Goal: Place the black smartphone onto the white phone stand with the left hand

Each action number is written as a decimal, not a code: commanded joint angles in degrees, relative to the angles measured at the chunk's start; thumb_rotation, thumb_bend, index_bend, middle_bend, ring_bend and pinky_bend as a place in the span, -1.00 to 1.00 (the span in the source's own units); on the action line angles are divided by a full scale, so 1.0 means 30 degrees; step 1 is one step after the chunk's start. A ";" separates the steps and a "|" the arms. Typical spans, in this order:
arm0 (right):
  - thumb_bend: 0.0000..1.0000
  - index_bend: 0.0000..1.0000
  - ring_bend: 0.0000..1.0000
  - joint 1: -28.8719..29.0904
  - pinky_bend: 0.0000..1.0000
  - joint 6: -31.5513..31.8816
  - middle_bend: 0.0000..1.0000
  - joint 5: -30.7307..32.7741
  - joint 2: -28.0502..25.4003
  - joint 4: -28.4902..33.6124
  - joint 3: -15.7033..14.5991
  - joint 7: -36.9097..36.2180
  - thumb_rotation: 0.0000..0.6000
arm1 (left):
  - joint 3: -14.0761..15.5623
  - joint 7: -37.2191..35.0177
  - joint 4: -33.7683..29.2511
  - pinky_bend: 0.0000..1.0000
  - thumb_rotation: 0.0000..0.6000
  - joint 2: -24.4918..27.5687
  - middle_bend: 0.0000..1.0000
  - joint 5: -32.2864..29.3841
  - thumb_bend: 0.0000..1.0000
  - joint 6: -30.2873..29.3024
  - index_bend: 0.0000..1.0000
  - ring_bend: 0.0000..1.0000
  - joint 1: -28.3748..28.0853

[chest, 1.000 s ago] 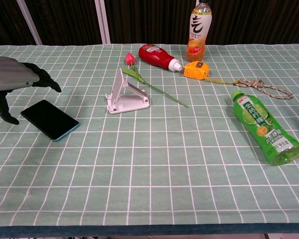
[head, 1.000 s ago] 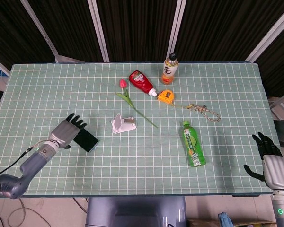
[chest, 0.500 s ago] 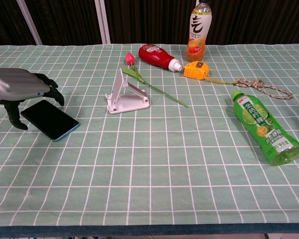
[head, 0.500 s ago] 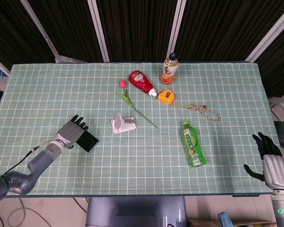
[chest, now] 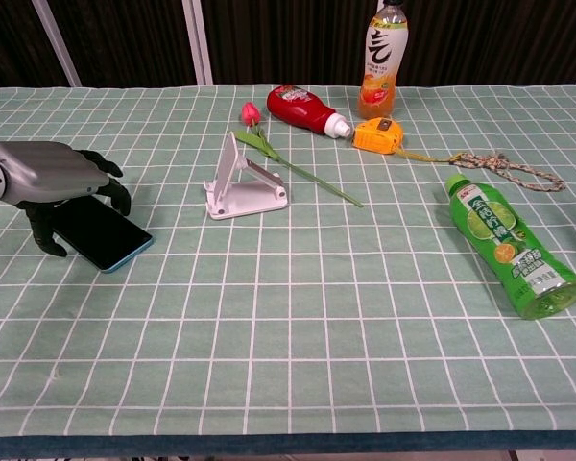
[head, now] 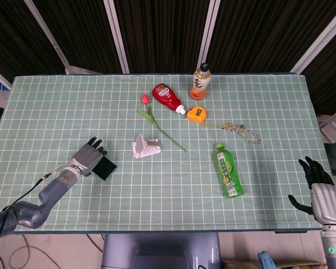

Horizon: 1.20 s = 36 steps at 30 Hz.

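Note:
The black smartphone [chest: 104, 238] [head: 105, 168] lies flat on the green checked cloth at the left. My left hand [chest: 58, 181] [head: 88, 156] hovers over the phone's left end with fingers spread and curved down around it; no grip shows. The white phone stand [chest: 240, 187] [head: 143, 148] stands to the right of the phone, a short gap away, with nothing on it. My right hand [head: 319, 185] hangs off the table's right front corner, fingers apart and holding nothing; the chest view does not show it.
A pink tulip [chest: 298, 168] lies just behind and right of the stand. Farther back are a red ketchup bottle [chest: 303, 109], an orange tape measure [chest: 377, 133] and an upright tea bottle [chest: 380, 60]. A green bottle [chest: 500, 240] and a rope [chest: 509, 171] lie at the right.
My left hand has moved right and down, from beside the phone's left end to over it, fingers curving around it. The phone, stand and right hand have not moved.

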State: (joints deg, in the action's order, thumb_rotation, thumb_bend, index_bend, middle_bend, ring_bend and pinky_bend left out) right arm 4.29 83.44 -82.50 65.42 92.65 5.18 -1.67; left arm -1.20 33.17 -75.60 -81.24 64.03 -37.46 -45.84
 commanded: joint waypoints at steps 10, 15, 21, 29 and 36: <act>-0.35 -0.80 -1.00 0.0000 -0.63 -0.0011 -0.91 0.0019 -0.0006 0.0004 -0.0001 -0.0002 1.00 | 0.0352 -0.0310 0.0385 -1.00 1.00 -0.0409 -0.42 -0.0082 -0.70 -0.0276 -0.41 -1.00 -0.0109; -0.35 -0.80 -1.00 0.0004 -0.63 -0.0013 -0.91 0.0020 -0.0009 0.0006 0.0001 0.0002 1.00 | 0.0464 -0.0557 0.0461 -1.00 1.00 -0.0523 -0.19 0.0122 -0.49 -0.0518 -0.20 -1.00 -0.0080; -0.35 -0.79 -1.00 0.0003 -0.63 -0.0006 -0.90 0.0021 -0.0005 0.0009 0.0001 0.0009 1.00 | 0.0581 -0.0997 0.0520 -1.00 1.00 -0.0573 -0.01 0.0476 -0.47 -0.0771 -0.02 -0.92 -0.0003; -0.35 -0.77 -1.00 -0.0008 -0.63 0.0026 -0.89 -0.0013 -0.0011 0.0015 -0.0005 -0.0037 1.00 | 0.0522 -0.1628 0.0247 -1.00 1.00 -0.0303 0.06 0.0927 -0.47 -0.1362 0.06 -0.87 0.0141; -0.35 -0.77 -1.00 -0.0007 -0.63 0.0034 -0.89 -0.0021 0.0003 -0.0014 -0.0003 -0.0067 1.00 | -0.0419 -0.2593 -0.0704 -1.00 1.00 0.0106 0.05 0.0492 -0.47 -0.2371 0.05 -0.87 0.0316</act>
State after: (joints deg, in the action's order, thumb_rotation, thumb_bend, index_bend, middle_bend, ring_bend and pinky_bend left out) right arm 4.27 83.54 -82.56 65.43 92.61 5.17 -1.87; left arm -1.62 26.15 -76.98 -81.18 66.09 -43.72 -45.12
